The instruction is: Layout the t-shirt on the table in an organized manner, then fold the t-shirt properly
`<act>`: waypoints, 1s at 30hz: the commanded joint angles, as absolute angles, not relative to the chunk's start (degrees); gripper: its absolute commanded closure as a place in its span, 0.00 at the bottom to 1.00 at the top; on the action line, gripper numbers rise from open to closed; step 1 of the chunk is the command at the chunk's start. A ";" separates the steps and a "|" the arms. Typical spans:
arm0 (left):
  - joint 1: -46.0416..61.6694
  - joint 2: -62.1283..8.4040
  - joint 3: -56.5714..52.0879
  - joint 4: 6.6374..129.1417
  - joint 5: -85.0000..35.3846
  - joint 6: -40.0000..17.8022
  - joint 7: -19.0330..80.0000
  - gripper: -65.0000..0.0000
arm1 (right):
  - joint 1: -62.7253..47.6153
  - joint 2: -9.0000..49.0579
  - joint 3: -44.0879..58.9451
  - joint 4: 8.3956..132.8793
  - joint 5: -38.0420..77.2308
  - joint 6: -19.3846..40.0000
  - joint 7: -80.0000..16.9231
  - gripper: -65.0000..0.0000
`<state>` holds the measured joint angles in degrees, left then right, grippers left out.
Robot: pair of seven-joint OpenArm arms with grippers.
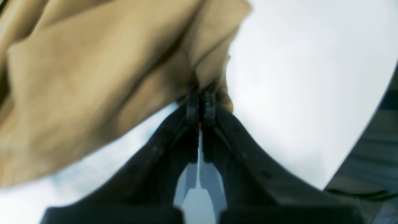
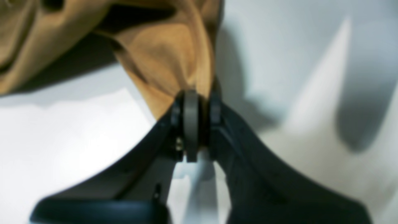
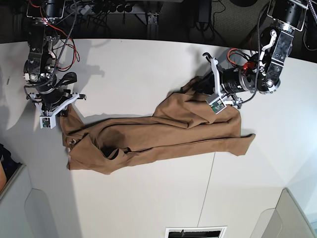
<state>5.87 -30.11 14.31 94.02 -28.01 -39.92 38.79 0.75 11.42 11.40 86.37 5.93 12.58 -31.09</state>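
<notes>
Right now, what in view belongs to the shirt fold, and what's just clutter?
Job:
- shirt, stretched and rumpled between both arms
- table
- left gripper, jaws shut on shirt
- right gripper, jaws shut on shirt

Clutter:
- cables behind the table's far edge
- vent grille at the near edge
</notes>
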 commanded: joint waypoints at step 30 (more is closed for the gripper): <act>10.26 -39.70 -13.52 95.42 -53.82 -40.00 52.16 1.00 | -3.75 18.87 20.60 103.02 16.95 17.02 -41.17 1.00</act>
